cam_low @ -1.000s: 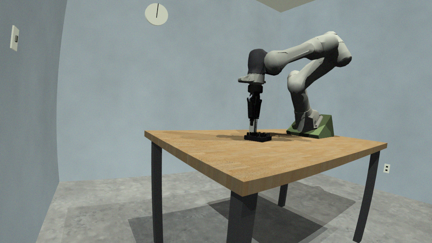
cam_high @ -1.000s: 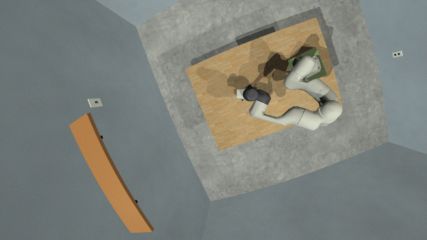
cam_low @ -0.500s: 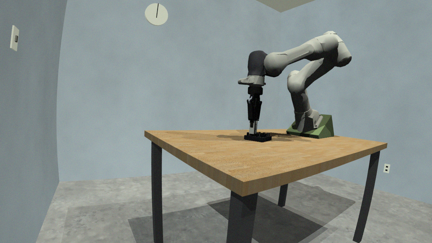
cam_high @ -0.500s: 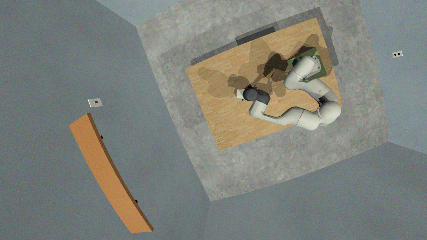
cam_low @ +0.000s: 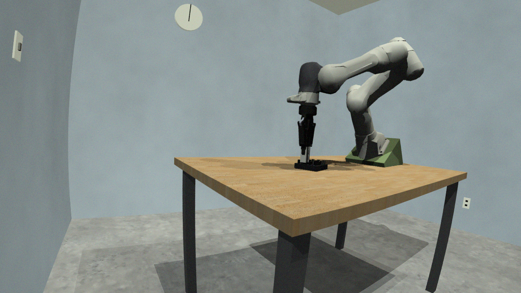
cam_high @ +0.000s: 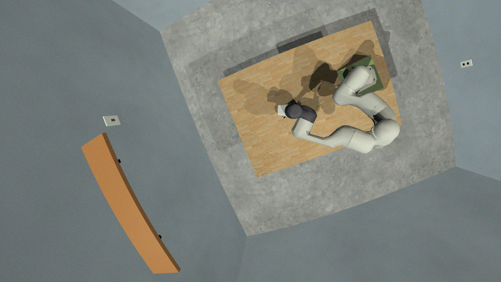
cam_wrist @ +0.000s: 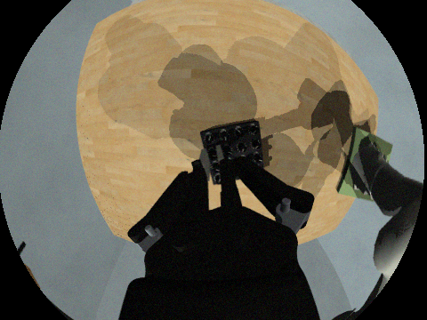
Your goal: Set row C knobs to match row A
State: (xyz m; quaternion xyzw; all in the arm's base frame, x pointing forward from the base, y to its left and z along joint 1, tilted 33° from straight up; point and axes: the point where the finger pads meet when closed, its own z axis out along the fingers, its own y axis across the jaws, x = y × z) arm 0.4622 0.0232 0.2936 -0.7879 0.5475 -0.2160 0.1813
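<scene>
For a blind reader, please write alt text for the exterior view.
A pale robot arm reaches down, its fingers nearly closed at the near-left edge of a small black knob box on a wooden table. Its green base stands behind.

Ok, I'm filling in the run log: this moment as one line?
claw: nearly closed, tips down at the box's edge knobs | grip on knob: unclear | box: flat on table
</scene>
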